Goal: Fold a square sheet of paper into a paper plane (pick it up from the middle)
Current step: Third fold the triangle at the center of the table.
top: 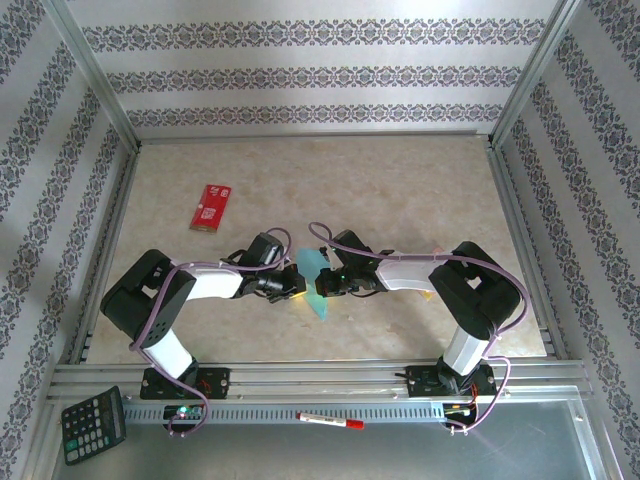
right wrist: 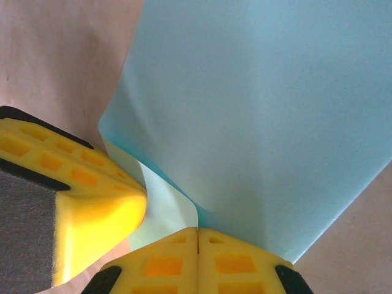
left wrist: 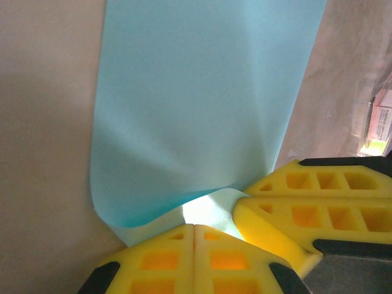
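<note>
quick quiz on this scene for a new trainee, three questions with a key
1. True or false: the red packet lies apart from the teal paper.
2. The left gripper and right gripper are: A both open; B both shut on the paper; C one open, one shut.
3. What sits in the near left corner of the top view?
Key: 1 true; 2 B; 3 a calculator.

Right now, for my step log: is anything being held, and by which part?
The left gripper and right gripper both pinch the square sheet of paper at one edge, side by side.
</note>
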Available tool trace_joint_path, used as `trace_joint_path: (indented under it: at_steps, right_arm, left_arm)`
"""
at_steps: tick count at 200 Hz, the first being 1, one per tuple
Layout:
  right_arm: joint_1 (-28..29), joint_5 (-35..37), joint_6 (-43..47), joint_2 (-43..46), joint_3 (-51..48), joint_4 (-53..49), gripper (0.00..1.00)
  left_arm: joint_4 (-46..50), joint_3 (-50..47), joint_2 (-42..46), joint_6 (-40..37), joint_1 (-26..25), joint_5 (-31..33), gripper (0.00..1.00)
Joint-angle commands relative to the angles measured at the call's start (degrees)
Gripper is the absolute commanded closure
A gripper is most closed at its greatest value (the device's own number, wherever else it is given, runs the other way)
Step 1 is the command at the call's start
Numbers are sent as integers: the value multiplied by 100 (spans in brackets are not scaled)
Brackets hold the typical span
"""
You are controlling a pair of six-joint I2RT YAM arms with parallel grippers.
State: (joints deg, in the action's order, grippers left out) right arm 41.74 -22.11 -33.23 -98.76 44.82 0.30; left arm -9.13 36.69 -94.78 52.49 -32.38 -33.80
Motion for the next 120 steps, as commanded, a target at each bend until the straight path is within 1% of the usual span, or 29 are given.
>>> trace_joint_path:
  at_steps: [1, 29, 73, 120]
  right_arm:
    - [-21, 422, -25, -278, -307, -769, 100]
    - [-19, 427, -25, -268, -325, -770, 100]
    - [-21, 413, -30, -269, -314, -773, 100]
    - [-18, 394, -26, -292, -298, -771, 100]
  left_arm:
    - [279, 189, 177, -174, 74, -133, 99]
    - [516, 237, 365, -274, 74, -52, 98]
    - [494, 310, -47, -387, 101, -64, 99]
    - [630, 300, -217, -576, 158, 59, 100]
